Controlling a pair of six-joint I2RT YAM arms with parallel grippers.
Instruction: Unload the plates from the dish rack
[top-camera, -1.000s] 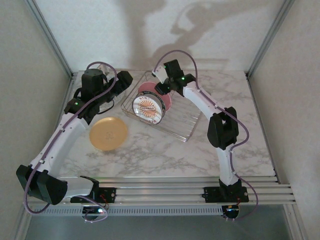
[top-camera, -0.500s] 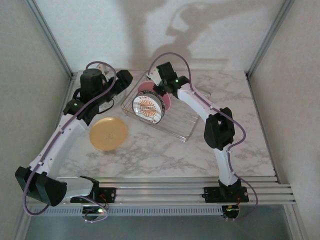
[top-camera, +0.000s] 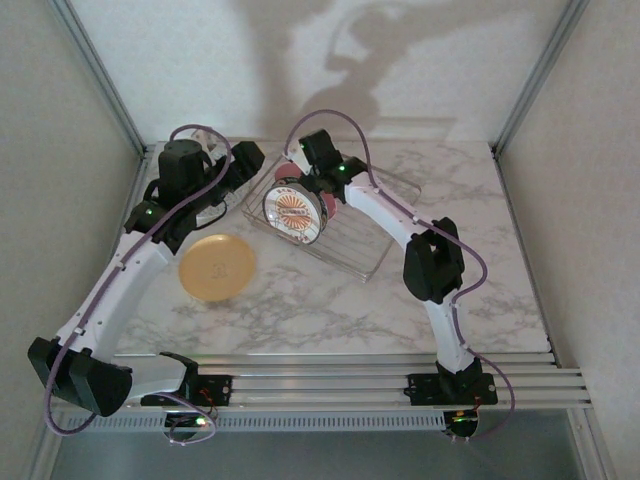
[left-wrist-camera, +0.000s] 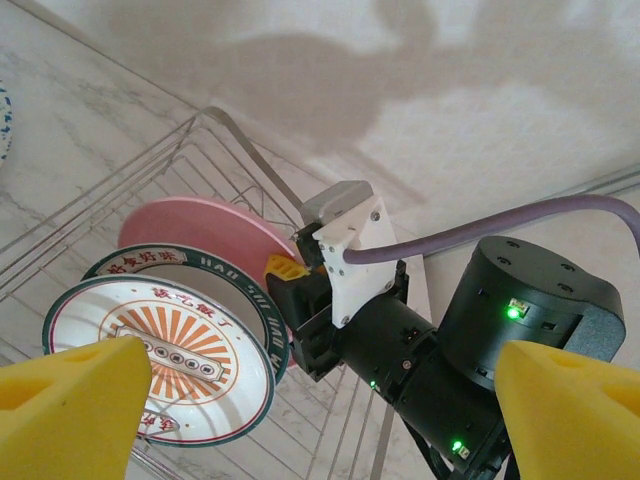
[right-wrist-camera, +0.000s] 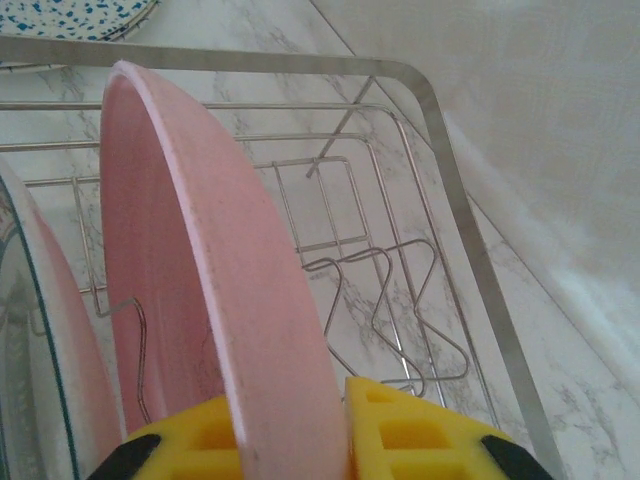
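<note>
The silver wire dish rack (top-camera: 368, 256) holds three upright plates: a white plate with an orange-brown emblem (top-camera: 295, 213) in front, a dark-rimmed white plate behind it and a pink plate (top-camera: 287, 177) behind both. My right gripper (top-camera: 303, 170) is shut on the pink plate's rim; in the right wrist view its yellow pads (right-wrist-camera: 420, 435) squeeze the pink plate (right-wrist-camera: 200, 250) from both sides. An orange plate (top-camera: 217, 267) lies flat on the table left of the rack. My left gripper (top-camera: 240, 168) hovers open by the rack's left end, its yellow pads (left-wrist-camera: 70, 400) wide apart and holding nothing.
A blue-speckled plate (right-wrist-camera: 80, 25) lies on the table beyond the rack's far left corner. The right arm's wrist (left-wrist-camera: 430, 350) reaches across the rack (left-wrist-camera: 215, 120) close in front of my left gripper. Bare wire tines (right-wrist-camera: 400, 290) stand behind the pink plate.
My right gripper has stayed nearly in place, and so has the pink plate. The left arm has barely moved.
</note>
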